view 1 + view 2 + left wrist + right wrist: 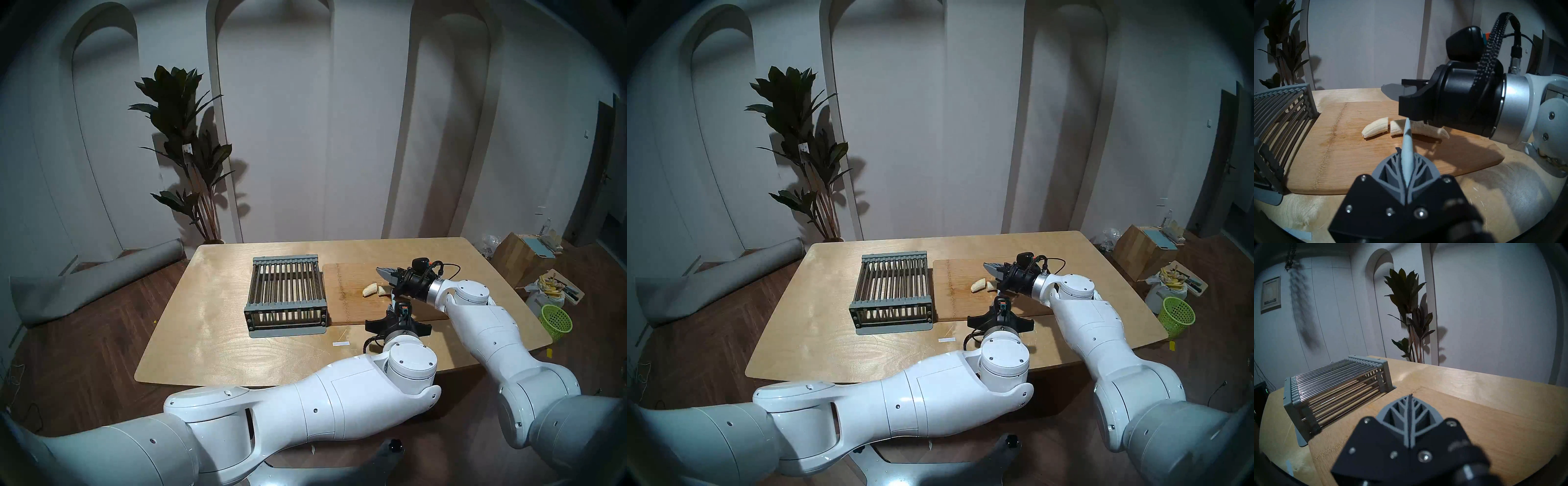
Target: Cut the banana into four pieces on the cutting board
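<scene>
Cream banana point(1375, 127) pieces lie just beyond the left gripper point(1407, 134).

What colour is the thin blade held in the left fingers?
Pale blue-grey; the blade shows best in the left wrist view, above the banana.

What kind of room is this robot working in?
Probably a living or dining room used as a test space: a wooden table, a potted plant by arched wall panels, and a cardboard box on the floor.
</scene>
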### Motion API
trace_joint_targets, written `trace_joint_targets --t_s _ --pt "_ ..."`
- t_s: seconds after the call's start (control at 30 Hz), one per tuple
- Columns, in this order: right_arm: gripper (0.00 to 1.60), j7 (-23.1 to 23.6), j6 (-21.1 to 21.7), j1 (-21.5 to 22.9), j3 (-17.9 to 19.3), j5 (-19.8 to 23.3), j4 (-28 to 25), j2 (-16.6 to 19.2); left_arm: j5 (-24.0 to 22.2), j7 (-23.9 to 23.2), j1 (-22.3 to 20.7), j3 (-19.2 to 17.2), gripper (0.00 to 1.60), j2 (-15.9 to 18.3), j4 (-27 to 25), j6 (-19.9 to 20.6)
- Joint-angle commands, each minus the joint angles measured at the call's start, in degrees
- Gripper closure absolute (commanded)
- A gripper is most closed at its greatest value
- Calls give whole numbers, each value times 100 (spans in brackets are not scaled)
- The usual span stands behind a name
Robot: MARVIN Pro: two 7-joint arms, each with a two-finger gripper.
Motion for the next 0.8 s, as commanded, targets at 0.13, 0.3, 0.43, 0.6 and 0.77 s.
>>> trace_joint_targets --t_s 0.13,0.3,0.43,0.6,0.77 --pt "160 140 -311 345 36 38 187 -53 -210 37 88 -61 160 179 -548 190" --pt "160 185 -426 361 64 46 378 -48 -328 6 99 -44 160 214 -640 250" --pt "160 220 -462 340 91 56 427 -33 -410 -40 101 -29 160 164 -655 274" --pt "160 236 -474 365 147 85 407 -27 -447 -70 77 2 160 88 -660 295" --pt "160 260 -463 394 176 91 371 -43 -479 -92 64 13 160 68 -641 305"
